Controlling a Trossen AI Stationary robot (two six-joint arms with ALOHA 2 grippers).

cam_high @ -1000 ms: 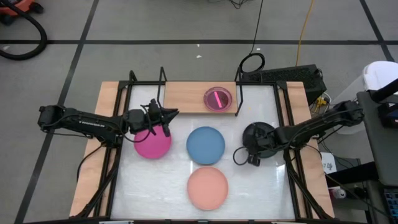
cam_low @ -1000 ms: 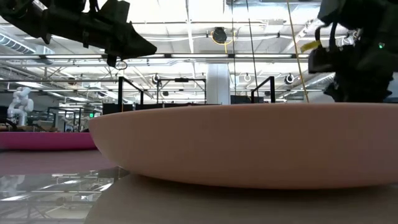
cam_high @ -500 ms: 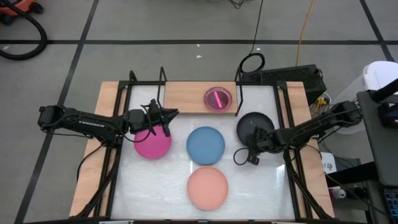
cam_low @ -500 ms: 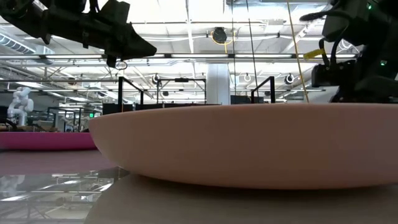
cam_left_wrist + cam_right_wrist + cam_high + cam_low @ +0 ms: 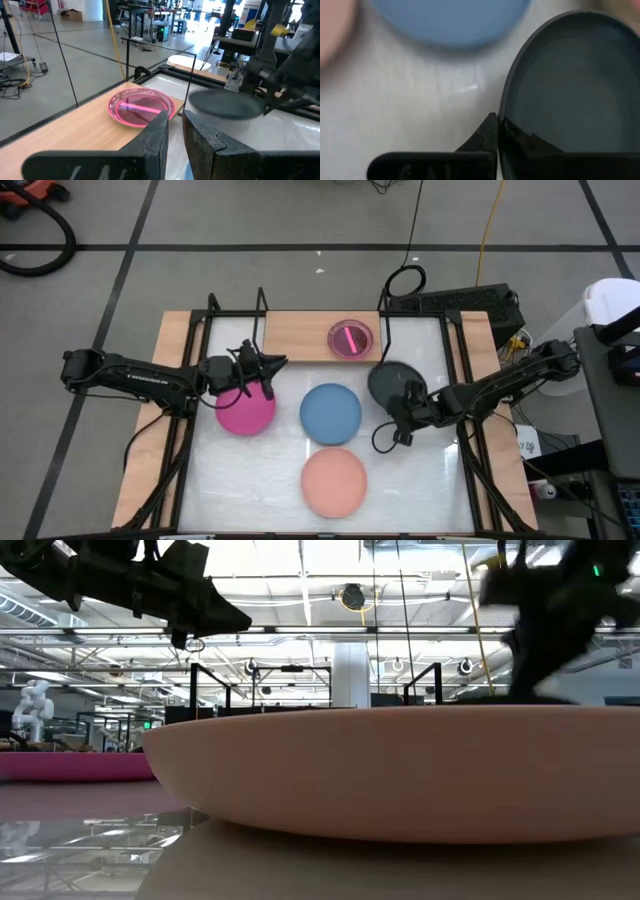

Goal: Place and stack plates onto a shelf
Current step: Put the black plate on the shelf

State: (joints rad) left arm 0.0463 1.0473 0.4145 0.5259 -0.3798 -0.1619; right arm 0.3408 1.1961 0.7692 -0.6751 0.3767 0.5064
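The bench (image 5: 420, 480) under me is white, and the shelf (image 5: 300, 332), a light-brown board, runs its long axis side to side along the far edge. On the bench lie the salmon plate (image 5: 334, 482) nearest the front, the blue plate (image 5: 331, 413) just behind it and the magenta plate (image 5: 246, 411) to the left, all flat with faces up. The pink plate (image 5: 351, 338) sits flat on the shelf's right part. My right gripper (image 5: 407, 408) is clamped shut on the rim of the black plate (image 5: 392, 382), which I hold near level above the bench, right of the blue plate and just in front of the shelf's right end. My left gripper (image 5: 268, 366) hovers over the magenta plate's far edge, pointing toward the shelf, fingers nearly closed with a thin gap, holding nothing
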